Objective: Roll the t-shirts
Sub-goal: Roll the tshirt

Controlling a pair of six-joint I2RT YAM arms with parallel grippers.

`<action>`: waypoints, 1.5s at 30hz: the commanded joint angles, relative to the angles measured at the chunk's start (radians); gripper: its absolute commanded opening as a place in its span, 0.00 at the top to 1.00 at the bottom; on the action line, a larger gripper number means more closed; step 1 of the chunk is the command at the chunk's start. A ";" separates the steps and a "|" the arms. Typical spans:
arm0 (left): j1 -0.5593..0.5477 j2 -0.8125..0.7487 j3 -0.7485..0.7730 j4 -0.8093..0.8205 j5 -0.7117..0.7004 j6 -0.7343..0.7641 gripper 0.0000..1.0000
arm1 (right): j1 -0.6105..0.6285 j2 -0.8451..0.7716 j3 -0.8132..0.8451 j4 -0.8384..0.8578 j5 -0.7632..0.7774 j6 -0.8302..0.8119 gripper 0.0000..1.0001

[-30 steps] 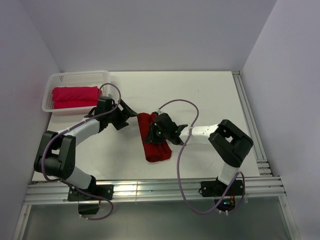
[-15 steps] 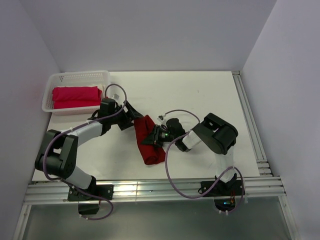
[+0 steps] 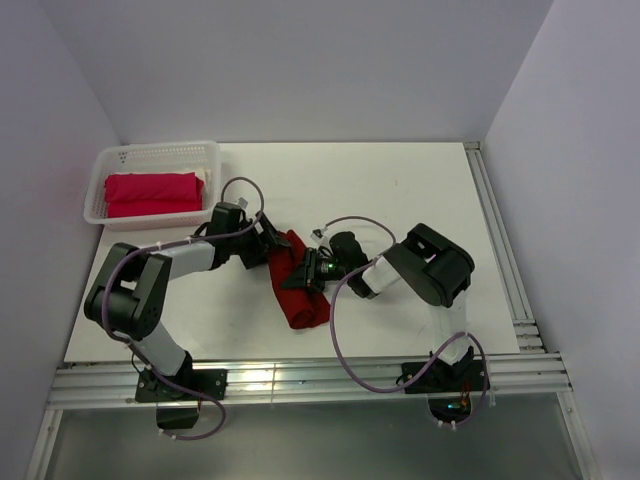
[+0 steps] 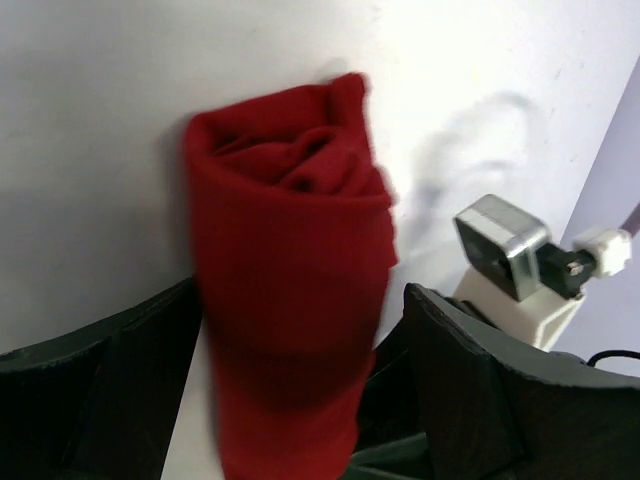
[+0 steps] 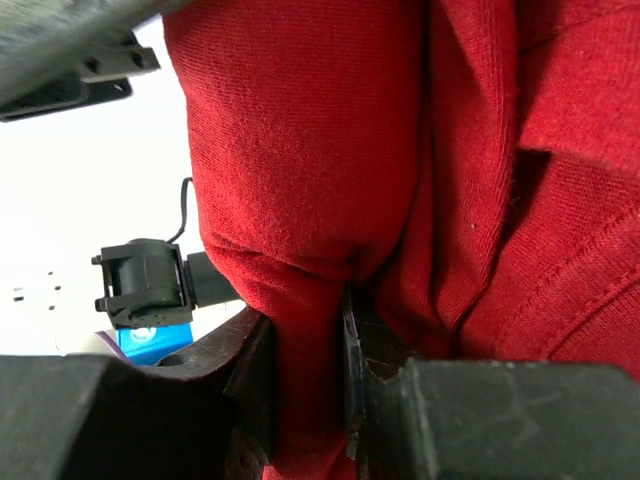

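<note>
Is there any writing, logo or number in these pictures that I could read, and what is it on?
No readable text in any view.
The dark red t-shirt: plain cloth, no print showing.
The white basket: a small triangular mark at one corner, no letters.
A blue patch in the right wrist view: too small to read.

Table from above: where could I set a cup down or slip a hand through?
Freest is the far table, from the basket across to the right rail. A smaller patch lies near the front edge, between the left arm and the crimson shirt. Crowded: the centre, where left hand and right hand meet on that shirt.
</note>
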 commanded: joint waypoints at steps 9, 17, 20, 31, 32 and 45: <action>-0.043 0.124 0.150 -0.105 -0.135 0.014 0.70 | 0.000 0.023 0.039 -0.216 -0.008 -0.098 1.00; -0.076 0.108 0.171 -0.189 -0.338 -0.124 1.00 | 0.004 -0.055 -0.009 -0.291 0.009 -0.132 0.73; -0.093 0.091 0.188 -0.241 -0.407 -0.146 1.00 | 0.007 -0.101 -0.042 -0.314 0.016 -0.130 0.66; -0.113 0.089 0.208 -0.275 -0.482 -0.195 0.99 | 0.171 -0.253 -0.145 -0.408 0.079 -0.069 0.57; -0.115 0.091 0.207 -0.278 -0.484 -0.195 0.99 | 0.200 -0.256 -0.165 -0.406 0.082 -0.057 0.57; -0.121 0.077 0.188 -0.287 -0.510 -0.201 1.00 | 0.350 -0.417 -0.375 -0.361 0.176 0.060 0.41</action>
